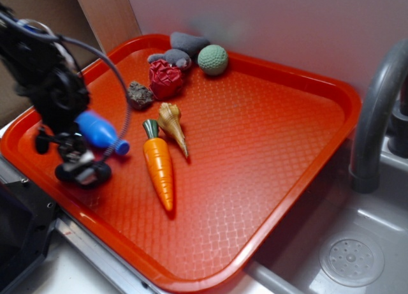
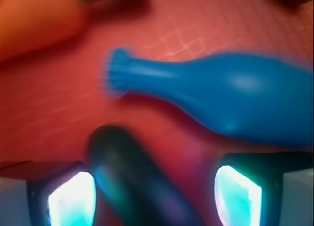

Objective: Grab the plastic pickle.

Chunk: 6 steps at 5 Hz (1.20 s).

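Observation:
The plastic pickle (image 2: 132,179) is a dark blackish-green capsule lying at a slant on the red tray (image 2: 59,108). In the wrist view it lies between my fingers, close to the left pad (image 2: 73,199), with a gap to the right one. My gripper (image 2: 154,199) is open around it and low over the tray. From the exterior view, the gripper (image 1: 80,168) hangs at the tray's left edge, and I cannot tell the pickle apart from the dark fingers there.
A blue bottle-shaped toy (image 1: 99,131) lies just behind the gripper, also seen as the blue toy (image 2: 230,98). An orange carrot (image 1: 159,169) and a shell (image 1: 172,125) lie mid-tray. A red ball (image 1: 166,78), rock (image 1: 139,95), green ball (image 1: 212,59) and grey plush (image 1: 182,48) sit at the back. A faucet (image 1: 376,109) and sink (image 1: 350,256) are on the right.

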Each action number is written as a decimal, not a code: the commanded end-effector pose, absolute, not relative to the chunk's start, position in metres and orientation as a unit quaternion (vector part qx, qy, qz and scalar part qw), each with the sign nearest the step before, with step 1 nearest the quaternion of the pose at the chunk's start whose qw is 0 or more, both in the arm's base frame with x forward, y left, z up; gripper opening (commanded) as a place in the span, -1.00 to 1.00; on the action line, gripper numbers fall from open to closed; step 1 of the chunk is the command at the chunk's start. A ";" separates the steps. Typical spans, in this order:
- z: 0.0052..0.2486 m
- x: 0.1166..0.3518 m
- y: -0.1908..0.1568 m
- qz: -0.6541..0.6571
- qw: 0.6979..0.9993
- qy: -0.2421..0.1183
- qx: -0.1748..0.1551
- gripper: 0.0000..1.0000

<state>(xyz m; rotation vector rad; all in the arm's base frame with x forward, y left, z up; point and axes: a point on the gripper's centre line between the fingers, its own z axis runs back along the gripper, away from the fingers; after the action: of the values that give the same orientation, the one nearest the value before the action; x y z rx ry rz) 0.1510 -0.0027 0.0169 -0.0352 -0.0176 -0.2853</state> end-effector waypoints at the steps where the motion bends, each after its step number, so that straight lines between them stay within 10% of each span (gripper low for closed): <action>1: 0.013 0.163 -0.001 -0.138 0.990 -0.021 -0.010 -1.00; 3: 0.043 0.162 0.004 -0.125 0.991 -0.043 -0.020 -1.00; 6: 0.160 0.210 0.035 0.062 0.995 -0.073 -0.012 -1.00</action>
<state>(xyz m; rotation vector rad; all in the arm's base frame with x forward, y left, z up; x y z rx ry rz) 0.2049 0.0310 0.1502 -0.0297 -0.1045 0.1156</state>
